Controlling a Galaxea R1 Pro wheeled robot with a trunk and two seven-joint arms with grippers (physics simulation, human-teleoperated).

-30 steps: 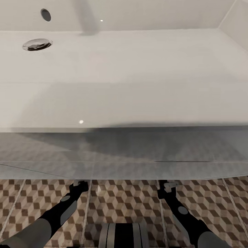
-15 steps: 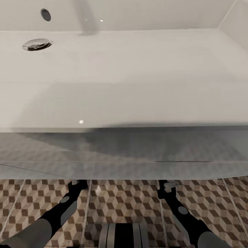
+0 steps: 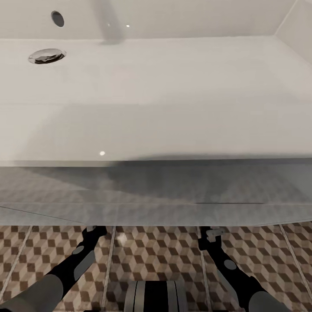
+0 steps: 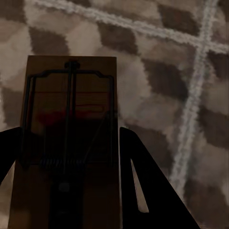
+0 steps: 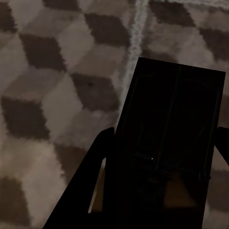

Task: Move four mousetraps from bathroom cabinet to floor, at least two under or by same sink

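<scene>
In the left wrist view a brown wooden mousetrap [image 4: 71,119] with wire and a red mark sits between the two dark fingers of my left gripper [image 4: 69,136], just above the cube-patterned bathroom floor [image 4: 157,71]. The right wrist view has a second mousetrap [image 5: 174,124], deep in shadow, gripped by my right gripper [image 5: 164,136] low over the tiles [image 5: 52,95]. From the head camera, both arms reach down to the floor [image 3: 156,255] at the foot of the wide white sink [image 3: 156,130]. The left gripper [image 3: 93,232] and right gripper [image 3: 212,234] end at the vanity's lower edge.
The sink's chrome drain [image 3: 47,55] lies at the far left of the basin. The glossy grey vanity front [image 3: 156,190] stands directly ahead of both grippers and mirrors the tiles. My own base [image 3: 156,297] shows between the arms.
My left arm has shifted a little to the left along the foot of the vanity. The right arm and the camera have stayed still.
</scene>
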